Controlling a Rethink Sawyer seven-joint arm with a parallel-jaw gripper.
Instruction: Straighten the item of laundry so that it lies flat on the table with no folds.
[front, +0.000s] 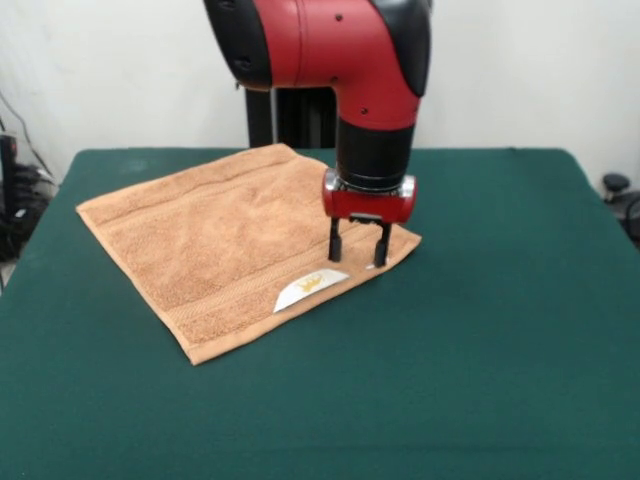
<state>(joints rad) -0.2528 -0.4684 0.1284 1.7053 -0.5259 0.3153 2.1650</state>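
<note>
Directly beneath the red-collared gripper (358, 245), two black fingers (335, 240) stand spread apart and point straight down, their tips at or just above the cloth; contact cannot be confirmed, and nothing is held between them. Under the fingers lies the right-hand corner of the orange-tan terry hand towel (220, 240), so nearly all of the cloth extends leftward from the fingers, toward the table's left side. Just below and left of the fingers, a white label (308, 289) lies at the towel's nearest edge. Woven border bands run along that near edge and along the opposite far edge. Apparently the towel already lies open and nearly flat, set diagonally, with no clear fold visible. Around it spreads the dark green felt-like table (500, 350), bare to the right of the fingers. Above, the red and black arm (340, 60) descends vertically, wrist squarely over the corner.
</note>
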